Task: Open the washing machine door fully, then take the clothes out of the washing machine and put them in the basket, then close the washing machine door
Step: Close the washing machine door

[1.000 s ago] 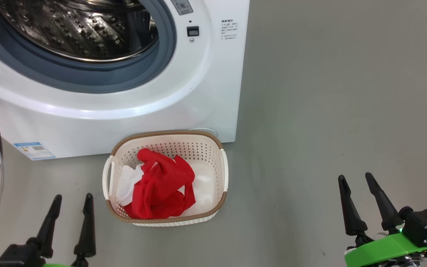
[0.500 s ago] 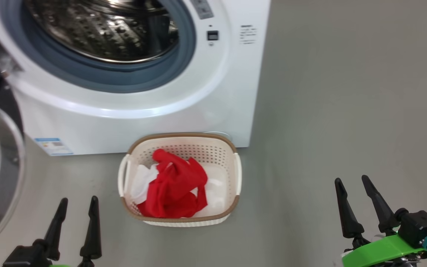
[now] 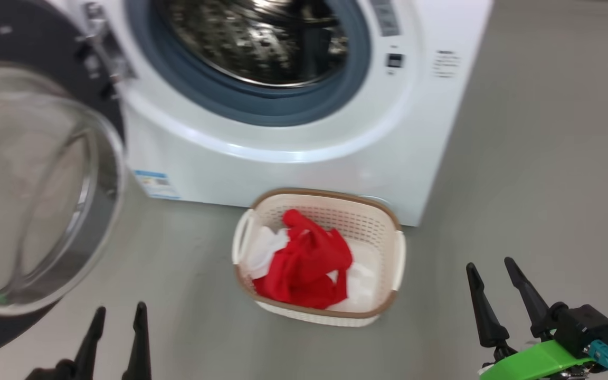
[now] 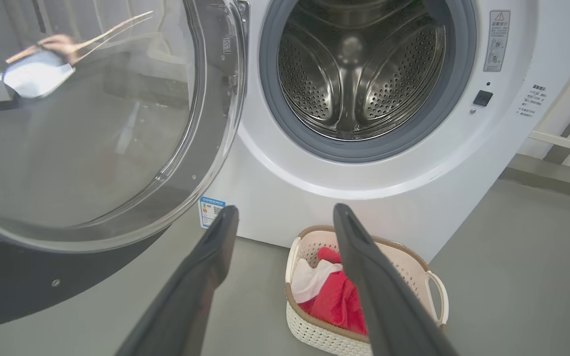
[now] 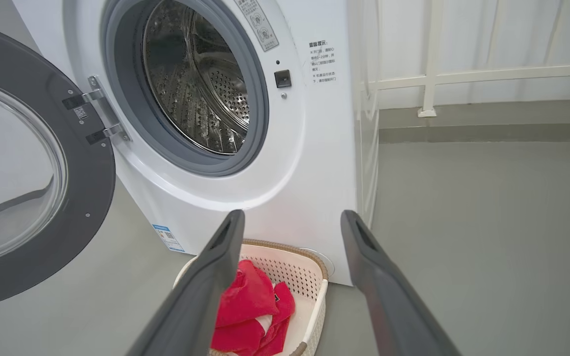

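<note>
Dark-fingered left gripper (image 3: 120, 307) and right gripper (image 3: 489, 263) hover spread, empty. Red clothes (image 3: 304, 264) lie in the cream perforated basket (image 3: 314, 316) before the white washing machine (image 3: 293, 174).

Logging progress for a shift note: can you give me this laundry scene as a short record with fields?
washing machine door: open, swung left
drum: no clothes seen inside
basket: on floor before the washing machine
clothes: red and white, in the basket
left gripper: fingers apart, empty
right gripper: fingers apart, empty
</note>
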You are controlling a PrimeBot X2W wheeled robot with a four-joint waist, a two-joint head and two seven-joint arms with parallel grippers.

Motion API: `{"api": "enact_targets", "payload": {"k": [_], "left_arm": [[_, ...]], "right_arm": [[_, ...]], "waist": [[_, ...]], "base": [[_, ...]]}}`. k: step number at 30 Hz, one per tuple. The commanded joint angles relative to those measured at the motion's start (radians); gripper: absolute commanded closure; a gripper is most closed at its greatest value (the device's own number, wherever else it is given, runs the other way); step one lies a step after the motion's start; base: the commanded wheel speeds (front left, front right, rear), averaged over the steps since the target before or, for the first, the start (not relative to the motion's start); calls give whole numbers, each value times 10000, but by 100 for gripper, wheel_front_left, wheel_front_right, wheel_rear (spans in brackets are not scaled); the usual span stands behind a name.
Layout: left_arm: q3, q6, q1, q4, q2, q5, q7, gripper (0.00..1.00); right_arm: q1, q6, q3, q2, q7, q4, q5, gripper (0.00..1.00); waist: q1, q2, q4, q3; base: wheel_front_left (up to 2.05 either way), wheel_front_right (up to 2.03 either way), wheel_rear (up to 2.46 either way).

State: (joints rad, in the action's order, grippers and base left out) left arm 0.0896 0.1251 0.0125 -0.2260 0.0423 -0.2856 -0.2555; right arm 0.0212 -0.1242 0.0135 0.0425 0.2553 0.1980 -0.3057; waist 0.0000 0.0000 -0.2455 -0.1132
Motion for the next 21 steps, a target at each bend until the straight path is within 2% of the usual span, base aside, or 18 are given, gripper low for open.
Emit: {"api": "enact_targets", "payload": {"k": [1, 11, 21], "left_arm": [[256, 56, 37, 144, 83, -134, -63, 0], [82, -150, 401, 23, 81, -525, -63, 0], [128, -535, 603, 283, 80, -1003, -63, 0]], "right_arm": [[63, -65, 275, 77, 65, -172, 84, 0], [184, -65, 632, 77, 65, 5, 85, 0], [-337, -65, 1342, 153, 65, 299, 88, 0]], "waist": [[0, 0, -927, 283], [0, 0, -2248, 611], [0, 0, -2522, 400]], "base": [[0, 0, 0], [0, 0, 0], [0, 0, 0]]}}
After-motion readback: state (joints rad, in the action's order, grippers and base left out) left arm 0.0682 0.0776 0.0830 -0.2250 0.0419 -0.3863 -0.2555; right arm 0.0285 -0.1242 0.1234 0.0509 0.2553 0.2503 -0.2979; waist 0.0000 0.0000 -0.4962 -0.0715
